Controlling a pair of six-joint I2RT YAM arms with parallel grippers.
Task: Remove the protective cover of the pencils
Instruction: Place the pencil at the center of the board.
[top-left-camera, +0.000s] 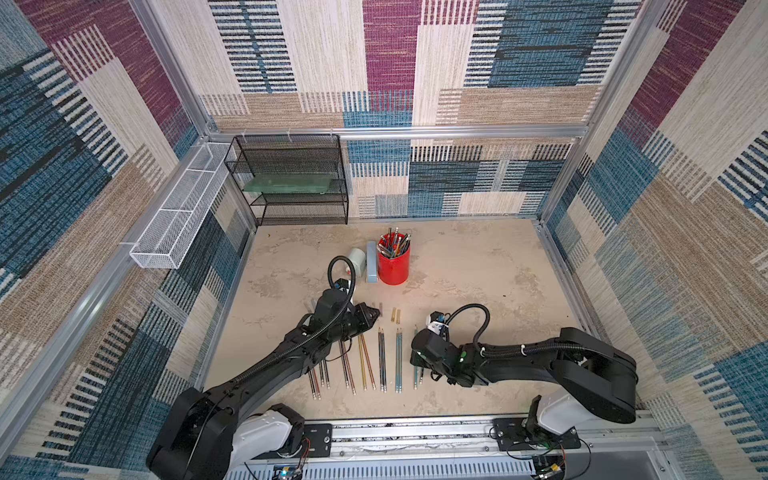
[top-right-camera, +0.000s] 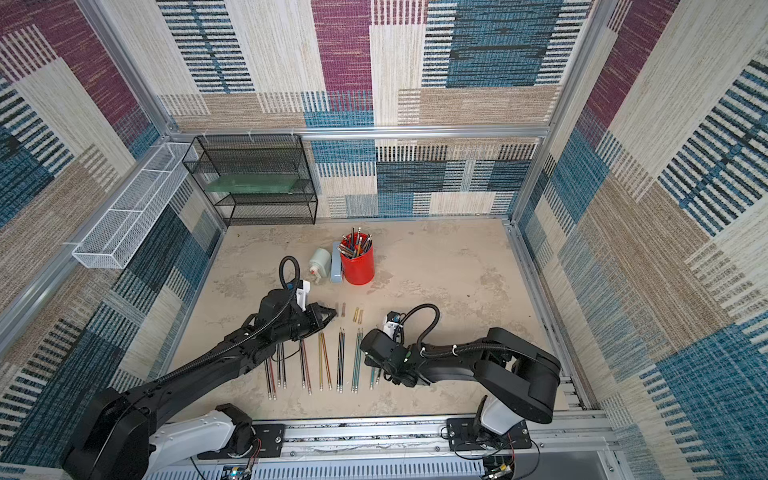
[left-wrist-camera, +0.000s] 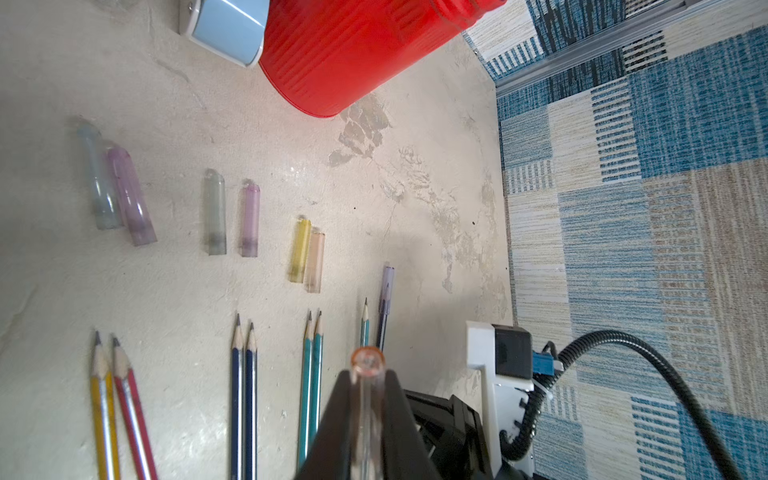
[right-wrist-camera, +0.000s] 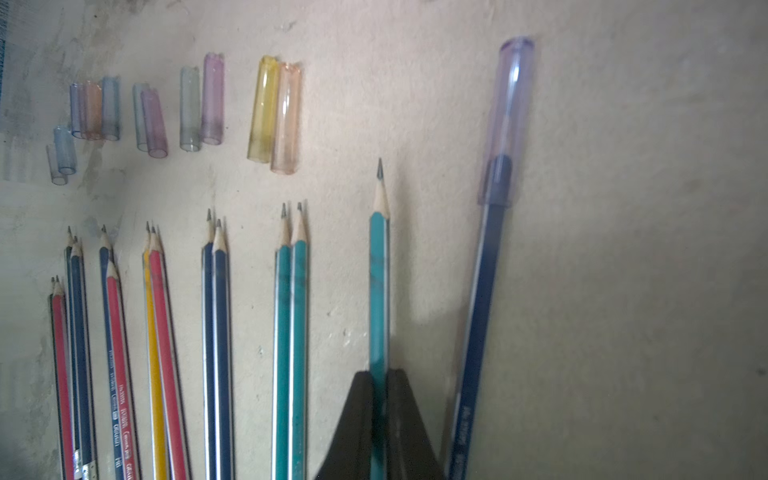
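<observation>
Bare pencils (top-left-camera: 365, 361) lie in a row of pairs on the table, points toward the back. Several removed clear covers (left-wrist-camera: 307, 257) lie beyond their tips. My left gripper (left-wrist-camera: 367, 374) is shut on a clear, orange-rimmed cover (left-wrist-camera: 367, 360), held above the table over the row's tips; in a top view it (top-left-camera: 376, 312) sits left of two yellowish covers (top-left-camera: 395, 315). My right gripper (right-wrist-camera: 379, 374) is shut on a bare teal pencil (right-wrist-camera: 379, 270) at the row's right end. Beside that lies a dark blue pencil (right-wrist-camera: 478, 332) with a purple cover (right-wrist-camera: 509, 116) on its tip.
A red cup (top-left-camera: 393, 259) full of pencils stands behind the row, with a light blue box (top-left-camera: 372, 262) and a white bottle (top-left-camera: 356, 258) to its left. A black mesh shelf (top-left-camera: 291, 178) and a white wire basket (top-left-camera: 178, 216) line the back left.
</observation>
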